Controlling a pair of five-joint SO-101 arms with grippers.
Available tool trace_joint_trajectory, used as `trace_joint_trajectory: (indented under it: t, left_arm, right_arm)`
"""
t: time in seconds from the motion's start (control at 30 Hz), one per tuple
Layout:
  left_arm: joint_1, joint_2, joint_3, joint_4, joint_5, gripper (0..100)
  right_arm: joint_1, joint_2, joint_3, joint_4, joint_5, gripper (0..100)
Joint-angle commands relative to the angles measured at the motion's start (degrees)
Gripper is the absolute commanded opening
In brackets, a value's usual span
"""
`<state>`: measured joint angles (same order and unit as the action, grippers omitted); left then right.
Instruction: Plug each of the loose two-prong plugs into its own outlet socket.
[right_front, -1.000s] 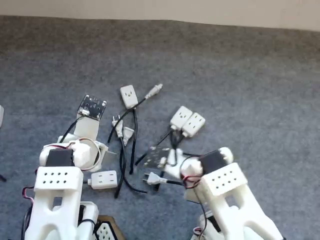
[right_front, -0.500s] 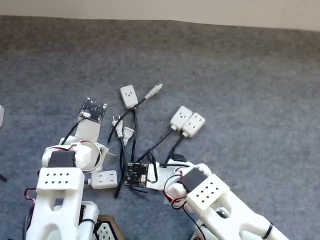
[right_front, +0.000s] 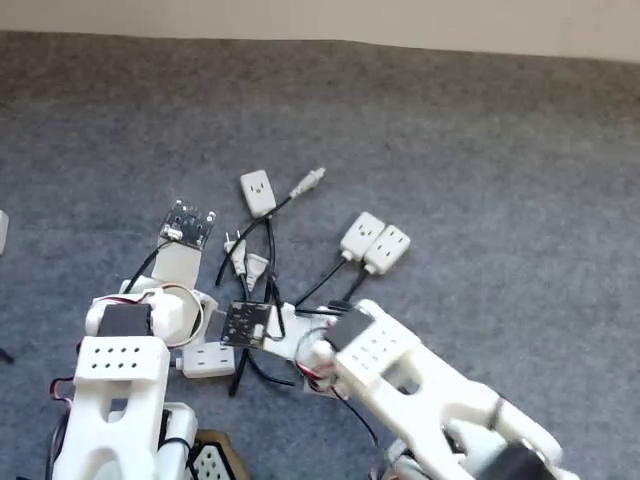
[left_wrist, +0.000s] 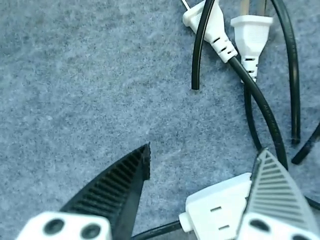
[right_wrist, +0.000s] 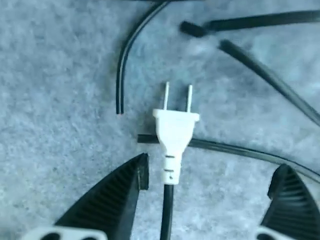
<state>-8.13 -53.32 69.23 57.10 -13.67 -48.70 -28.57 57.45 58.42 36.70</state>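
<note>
In the right wrist view a white two-prong plug (right_wrist: 175, 131) lies on the grey carpet with its prongs pointing away. My right gripper (right_wrist: 214, 167) is open just behind it, the plug nearer one finger (right_wrist: 117, 192). My left gripper (left_wrist: 204, 150) is open above the carpet, one finger (left_wrist: 272, 192) over a white outlet socket (left_wrist: 217, 212). Two more white plugs (left_wrist: 210, 27) (left_wrist: 251, 35) on black cords lie beyond it. In the high view the right arm (right_front: 380, 360) stretches leftward beside the left arm (right_front: 120, 340), and that socket (right_front: 208, 358) sits between them.
Other white sockets lie further out: one (right_front: 258, 192) at centre left and a pair (right_front: 362, 235) (right_front: 388, 248) to the right. A grey connector (right_front: 310, 182) and tangled black cords (right_front: 268, 290) cross the middle. Another white object sits at the left edge.
The right arm has swung left across the carpet and now covers the front plug. The left arm has hardly moved.
</note>
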Motion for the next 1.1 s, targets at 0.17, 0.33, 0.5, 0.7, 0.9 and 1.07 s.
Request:
trace_joint_trajectory:
  t: [0.17, 0.33, 0.5, 0.7, 0.9, 1.07]
  left_arm:
    - [-0.22, -0.57, 0.31, -0.97, 0.26, 32]
    - [-0.22, -0.31, 1.36, -2.81, 0.26, 32]
    - [-0.22, -0.40, 1.45, -2.81, 0.26, 32]
    - [-0.13, -0.40, 1.54, -2.73, 0.26, 32]
    - [-0.13, -0.40, 1.54, -2.73, 0.26, 32]
    - [-0.13, -0.40, 1.54, -2.73, 0.26, 32]
  right_arm:
    - [-0.40, 9.89, -5.41, -1.01, -0.70, 20.7]
    - [-0.75, 9.80, -6.90, 1.10, -0.70, 9.8]
    - [-0.84, 9.98, -9.80, 4.09, -0.70, 9.8]
    - [-0.75, 10.24, -10.95, 5.14, -0.62, 9.8]
    - [-0.75, 10.33, -10.77, 5.05, -0.62, 9.9]
    - [-0.84, 10.33, -11.03, 4.97, -0.70, 9.9]
